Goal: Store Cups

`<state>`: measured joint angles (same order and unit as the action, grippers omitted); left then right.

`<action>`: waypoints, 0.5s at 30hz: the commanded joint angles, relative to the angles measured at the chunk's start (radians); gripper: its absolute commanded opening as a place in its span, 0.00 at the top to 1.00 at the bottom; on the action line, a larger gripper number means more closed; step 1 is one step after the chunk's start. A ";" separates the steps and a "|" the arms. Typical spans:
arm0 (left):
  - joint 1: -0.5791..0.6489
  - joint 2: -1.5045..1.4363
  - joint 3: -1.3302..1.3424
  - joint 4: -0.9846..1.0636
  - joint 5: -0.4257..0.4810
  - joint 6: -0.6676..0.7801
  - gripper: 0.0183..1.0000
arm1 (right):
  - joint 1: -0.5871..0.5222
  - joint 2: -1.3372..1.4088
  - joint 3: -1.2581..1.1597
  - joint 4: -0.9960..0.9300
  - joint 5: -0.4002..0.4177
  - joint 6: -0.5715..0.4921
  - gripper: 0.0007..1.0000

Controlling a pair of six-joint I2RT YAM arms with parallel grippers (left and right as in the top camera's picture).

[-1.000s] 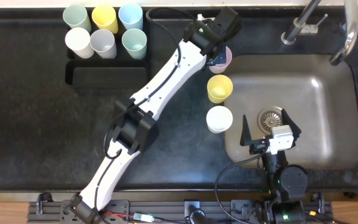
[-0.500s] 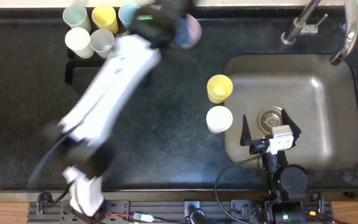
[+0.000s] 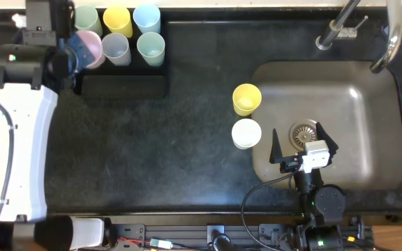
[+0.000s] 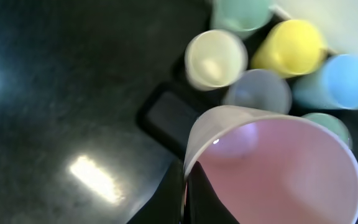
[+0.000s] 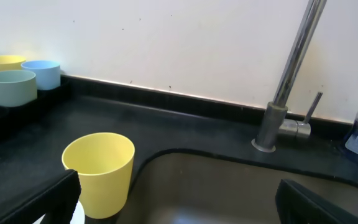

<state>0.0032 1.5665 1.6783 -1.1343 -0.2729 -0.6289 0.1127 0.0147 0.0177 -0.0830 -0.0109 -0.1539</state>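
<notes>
**Top view.** L gripper (image 3: pixel 67 50) at far left, over left end of tray (image 3: pixel 121 85), clamped on pink cup (image 3: pixel 88 47). Yellow cup (image 3: pixel 246 99) and white cup (image 3: pixel 246 132) stand on counter, just left of sink (image 3: pixel 368 77). R gripper (image 3: pixel 301 138) over sink, jaws wide, nothing held.

**L wrist view.** Pink cup pinched by its wall, tilted, above cream cup (image 4: pixel 216 59) and grey cup (image 4: pixel 257 90) in tray. Risk: a tilted descent prob. clips a neighbour's rim and tips it. A wall-only pinch may also let the cup swing or slip.

**R wrist view.** Yellow cup near, upright. Risk: a careless approach could knock it into the sink.
</notes>
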 commanded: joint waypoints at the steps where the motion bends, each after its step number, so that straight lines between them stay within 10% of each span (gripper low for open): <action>1: 0.080 0.005 -0.042 0.004 0.037 -0.034 0.98 | 0.005 -0.010 -0.013 0.006 0.003 0.000 0.00; 15: 0.126 0.178 -0.072 0.036 0.068 -0.057 0.98 | 0.005 -0.010 -0.013 0.006 0.004 0.000 0.00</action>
<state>0.1265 1.7256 1.6215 -1.1019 -0.2150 -0.6666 0.1131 0.0147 0.0177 -0.0830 -0.0109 -0.1547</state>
